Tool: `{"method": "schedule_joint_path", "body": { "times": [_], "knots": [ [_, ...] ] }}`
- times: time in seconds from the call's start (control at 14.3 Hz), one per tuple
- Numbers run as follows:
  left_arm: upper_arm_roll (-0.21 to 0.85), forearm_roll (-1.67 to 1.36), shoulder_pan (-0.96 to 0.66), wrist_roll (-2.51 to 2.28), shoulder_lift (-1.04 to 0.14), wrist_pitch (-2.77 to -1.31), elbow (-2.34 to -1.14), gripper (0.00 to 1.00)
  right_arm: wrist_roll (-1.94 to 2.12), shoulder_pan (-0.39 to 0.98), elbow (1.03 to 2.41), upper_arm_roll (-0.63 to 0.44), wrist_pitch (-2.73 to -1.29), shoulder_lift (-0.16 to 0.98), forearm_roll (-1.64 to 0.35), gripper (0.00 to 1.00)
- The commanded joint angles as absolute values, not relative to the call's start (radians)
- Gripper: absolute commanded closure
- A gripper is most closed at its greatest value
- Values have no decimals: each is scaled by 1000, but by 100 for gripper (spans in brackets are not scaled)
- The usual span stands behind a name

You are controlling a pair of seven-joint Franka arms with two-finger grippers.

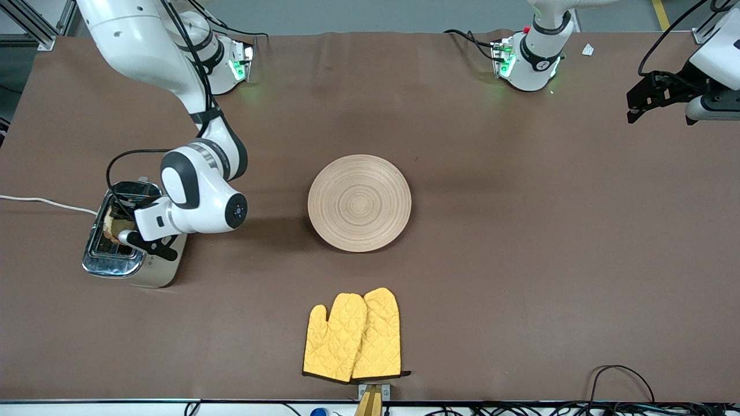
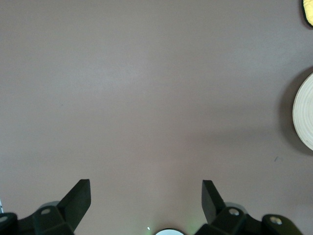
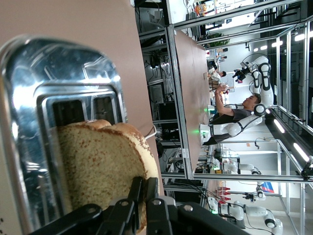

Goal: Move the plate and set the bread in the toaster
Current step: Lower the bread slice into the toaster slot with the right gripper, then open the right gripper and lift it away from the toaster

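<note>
The cream toaster (image 1: 151, 276) with its chrome top (image 3: 44, 73) stands toward the right arm's end of the table. The speckled brown bread (image 3: 98, 161) stands upright, its lower part in one slot, and only a sliver of the bread (image 1: 110, 230) shows under the arm in the front view. My right gripper (image 3: 144, 182) is over the toaster, shut on the slice's crust edge; the right gripper (image 1: 124, 236) points nearly sideways. The round wooden plate (image 1: 359, 203) lies bare at mid-table. My left gripper (image 1: 636, 110) waits open above the table at the left arm's end; the left gripper (image 2: 146, 191) holds nothing.
A pair of yellow oven mitts (image 1: 352, 335) lies nearer the front camera than the plate. A white power cord (image 1: 46, 202) runs from the toaster off the table's edge. The plate's rim (image 2: 305, 117) and a mitt corner (image 2: 309, 10) show in the left wrist view.
</note>
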State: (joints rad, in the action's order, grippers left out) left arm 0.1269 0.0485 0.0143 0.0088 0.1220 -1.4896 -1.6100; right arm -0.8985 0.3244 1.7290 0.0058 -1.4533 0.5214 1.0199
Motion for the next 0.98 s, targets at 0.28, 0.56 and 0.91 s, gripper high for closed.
{"method": "schedule_joint_path", "body": {
  "times": [0.28, 0.56, 0.91],
  "knots": [
    [129, 55, 17, 48, 98, -1471, -1575, 0, -723, 327, 1707, 26, -1442, 431, 1006, 5],
    [129, 54, 18, 49, 98, -1470, -1575, 0, -635, 293, 1525, 15, -1434, 327, 594, 0],
    [127, 52, 18, 45, 98, -1471, -1575, 0, -486, 65, 1393, 21, -1454, 214, 42, 0]
  ]
}}
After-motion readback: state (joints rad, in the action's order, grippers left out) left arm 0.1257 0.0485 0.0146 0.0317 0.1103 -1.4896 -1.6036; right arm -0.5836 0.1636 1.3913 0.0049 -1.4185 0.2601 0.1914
